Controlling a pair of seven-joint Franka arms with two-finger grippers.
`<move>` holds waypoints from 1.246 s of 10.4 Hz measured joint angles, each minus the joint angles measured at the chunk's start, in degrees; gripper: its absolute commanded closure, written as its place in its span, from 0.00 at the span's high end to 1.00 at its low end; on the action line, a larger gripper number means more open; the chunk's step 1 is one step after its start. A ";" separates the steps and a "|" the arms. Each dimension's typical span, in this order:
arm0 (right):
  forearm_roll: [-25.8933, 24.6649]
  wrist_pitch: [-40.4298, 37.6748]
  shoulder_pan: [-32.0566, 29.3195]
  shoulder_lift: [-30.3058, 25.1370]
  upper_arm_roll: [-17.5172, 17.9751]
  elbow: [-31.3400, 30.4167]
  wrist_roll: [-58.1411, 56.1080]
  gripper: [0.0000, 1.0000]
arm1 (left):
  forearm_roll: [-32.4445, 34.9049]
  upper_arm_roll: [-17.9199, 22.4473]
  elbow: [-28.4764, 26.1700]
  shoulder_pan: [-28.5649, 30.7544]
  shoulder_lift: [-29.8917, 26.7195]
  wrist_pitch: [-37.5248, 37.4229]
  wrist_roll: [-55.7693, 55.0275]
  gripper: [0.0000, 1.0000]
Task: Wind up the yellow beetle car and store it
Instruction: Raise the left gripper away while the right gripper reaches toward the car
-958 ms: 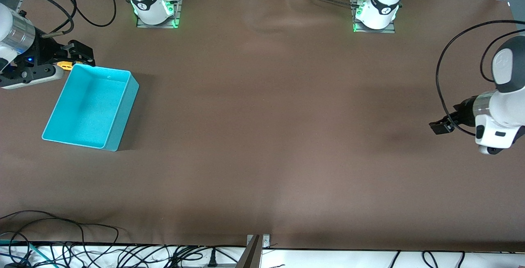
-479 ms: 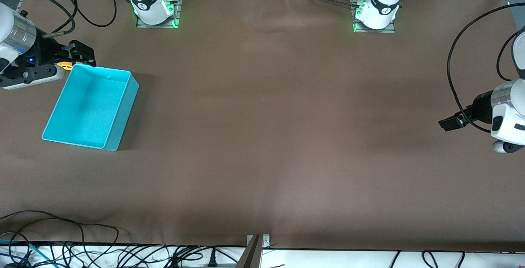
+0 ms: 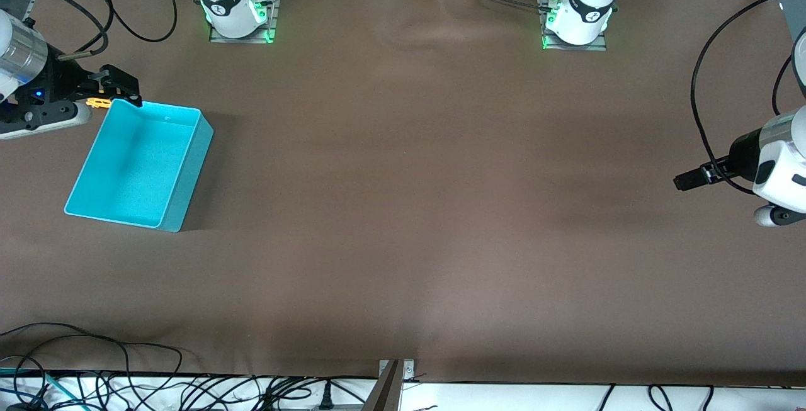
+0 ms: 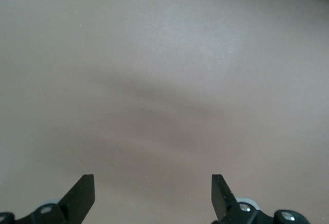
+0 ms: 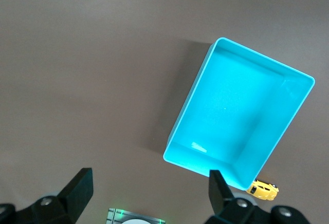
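Holding its height, your right end effector (image 3: 119, 87) hangs wide and empty over the yellow beetle car (image 5: 262, 189), which sits on the counter (image 3: 403, 209) just outside the cyan bin (image 3: 189, 165), unstored, while your left end effector (image 3: 683, 181) retreats wide.

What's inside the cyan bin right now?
Nothing: the cyan bin shows only its bare floor in both views. The yellow beetle car sits on the table just outside one corner, partly hidden by the right gripper.

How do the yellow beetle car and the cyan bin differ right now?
The yellow beetle car is tiny; the cyan bin is far larger. The car is yellow, the bin cyan. The car lies on the brown table just outside the bin's corner, and the bin holds nothing. Both rest at the right arm's end.
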 measured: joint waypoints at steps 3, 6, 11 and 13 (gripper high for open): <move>0.00 8.16 -0.92 -1.58 -0.21 -4.83 -0.01 1.00 | 0.02 -0.47 0.18 -0.42 -0.09 0.03 2.08 1.00; -0.01 12.71 -0.93 -9.74 -0.21 -17.25 -0.42 1.00 | 0.02 -0.53 2.44 -0.42 -0.45 0.01 5.25 1.00; -0.27 16.67 -7.34 -19.07 -0.31 -32.72 -16.43 1.00 | 0.02 -2.14 3.27 -1.75 -0.48 0.04 8.29 1.00; -0.44 16.99 -10.54 -19.42 -0.38 -33.83 -22.52 1.00 | 0.02 -1.67 3.83 -1.58 -0.48 0.04 9.94 1.00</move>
